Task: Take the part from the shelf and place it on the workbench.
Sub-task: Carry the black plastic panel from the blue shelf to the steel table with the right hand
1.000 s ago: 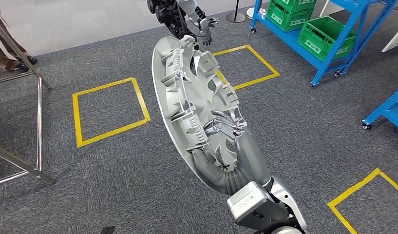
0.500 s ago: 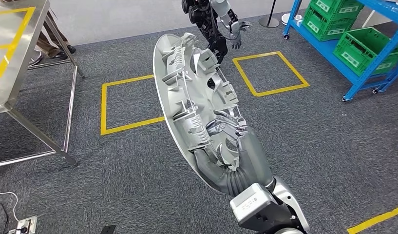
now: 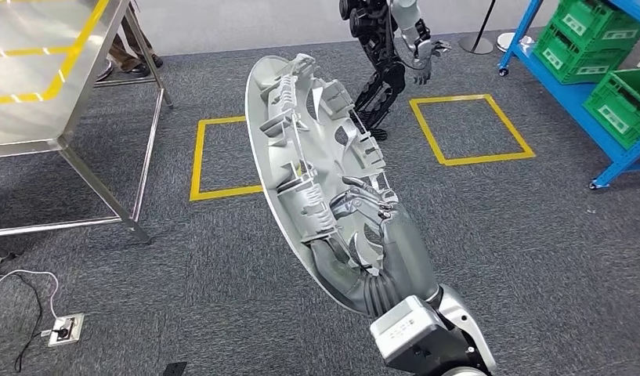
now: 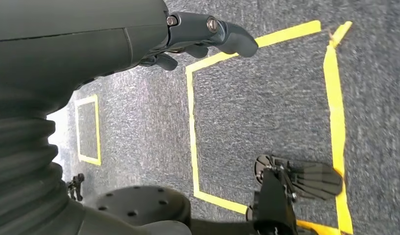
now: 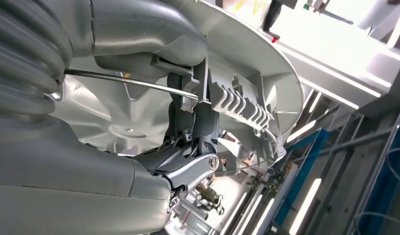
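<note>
1. Right hand (image 5: 188, 161): grey ribbed cover and thick thumb enter from the picture's left edge; darker fingers (image 5: 200, 115) hook through an opening in the part.
2. Part (image 5: 247, 73): large, round, pale grey disc, ribbed inner face toward the camera, rim curving away.
3. A thin metal rod (image 5: 134, 82) runs across the inner face to the fingers.
4. Behind: bright strip lights, blue shelf frame (image 5: 305, 171), blurred.

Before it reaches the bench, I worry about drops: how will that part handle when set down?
The part looks stiff, a ribbed moulded disc, and probably light, since the right robot hand carries it alone. Set on its rim, it would likely tip or roll.
</note>
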`<act>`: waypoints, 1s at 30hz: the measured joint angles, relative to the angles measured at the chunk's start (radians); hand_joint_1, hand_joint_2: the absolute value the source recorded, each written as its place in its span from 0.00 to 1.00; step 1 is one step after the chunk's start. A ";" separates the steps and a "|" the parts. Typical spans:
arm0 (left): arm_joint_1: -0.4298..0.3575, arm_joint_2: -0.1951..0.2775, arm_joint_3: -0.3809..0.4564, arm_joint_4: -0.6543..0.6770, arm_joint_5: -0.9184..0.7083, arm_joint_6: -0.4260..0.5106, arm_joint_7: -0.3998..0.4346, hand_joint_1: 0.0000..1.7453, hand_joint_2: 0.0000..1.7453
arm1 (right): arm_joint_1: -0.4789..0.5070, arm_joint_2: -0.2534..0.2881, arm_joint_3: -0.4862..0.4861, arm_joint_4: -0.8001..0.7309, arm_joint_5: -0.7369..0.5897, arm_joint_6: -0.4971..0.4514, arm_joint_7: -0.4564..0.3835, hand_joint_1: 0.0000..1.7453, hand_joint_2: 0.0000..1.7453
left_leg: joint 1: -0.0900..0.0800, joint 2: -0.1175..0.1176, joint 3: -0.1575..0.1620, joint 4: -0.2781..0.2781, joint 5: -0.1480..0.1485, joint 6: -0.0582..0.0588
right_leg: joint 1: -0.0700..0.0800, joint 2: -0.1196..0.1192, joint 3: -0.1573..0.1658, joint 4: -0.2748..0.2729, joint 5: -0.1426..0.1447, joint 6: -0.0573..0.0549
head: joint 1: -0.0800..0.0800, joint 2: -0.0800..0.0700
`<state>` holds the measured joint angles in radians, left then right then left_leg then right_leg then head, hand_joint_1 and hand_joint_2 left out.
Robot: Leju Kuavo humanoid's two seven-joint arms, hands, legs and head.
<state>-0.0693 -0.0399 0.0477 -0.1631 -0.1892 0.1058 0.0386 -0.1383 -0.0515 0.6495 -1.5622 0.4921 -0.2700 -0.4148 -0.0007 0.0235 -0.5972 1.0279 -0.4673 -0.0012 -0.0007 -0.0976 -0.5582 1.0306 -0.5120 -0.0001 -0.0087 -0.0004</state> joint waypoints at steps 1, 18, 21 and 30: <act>0.000 0.000 0.000 0.000 0.000 0.000 0.000 0.00 1.00 | -0.001 0.000 0.000 0.000 0.000 -0.001 0.000 1.00 1.00 | 0.002 -0.010 0.001 -0.002 0.002 0.006 | -0.002 0.015 -0.007 0.017 -0.012 0.006 | 0.001 0.000; 0.002 0.000 0.000 0.001 0.001 0.001 0.001 0.00 1.00 | 0.000 -0.006 0.001 -0.002 0.002 -0.003 0.000 1.00 1.00 | 0.004 -0.075 -0.054 0.087 -0.046 -0.026 | -0.004 0.095 -0.013 -0.018 0.035 -0.038 | 0.003 0.000; 0.001 -0.001 0.000 0.001 0.001 0.002 0.002 0.00 1.00 | 0.004 -0.006 0.001 -0.002 0.006 -0.004 0.002 1.00 1.00 | 0.007 -0.032 -0.139 0.268 -0.125 -0.035 | 0.000 0.060 -0.013 -0.018 0.031 -0.044 | 0.000 0.000; 0.001 0.000 0.000 0.000 0.005 0.010 0.001 0.00 1.00 | 0.008 -0.006 0.003 -0.002 0.018 0.001 0.000 1.00 1.00 | 0.002 0.017 0.002 -0.002 0.002 -0.006 | 0.007 -0.021 -0.002 -0.007 0.012 -0.008 | 0.003 0.000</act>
<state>-0.0687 -0.0399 0.0480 -0.1635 -0.1842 0.1157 0.0395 -0.1299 -0.0570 0.6528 -1.5640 0.5101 -0.2694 -0.4147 0.0010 0.0406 -0.5953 1.0260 -0.4655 -0.0067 0.0059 -0.1185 -0.5604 1.0237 -0.5001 -0.0079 -0.0061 -0.0004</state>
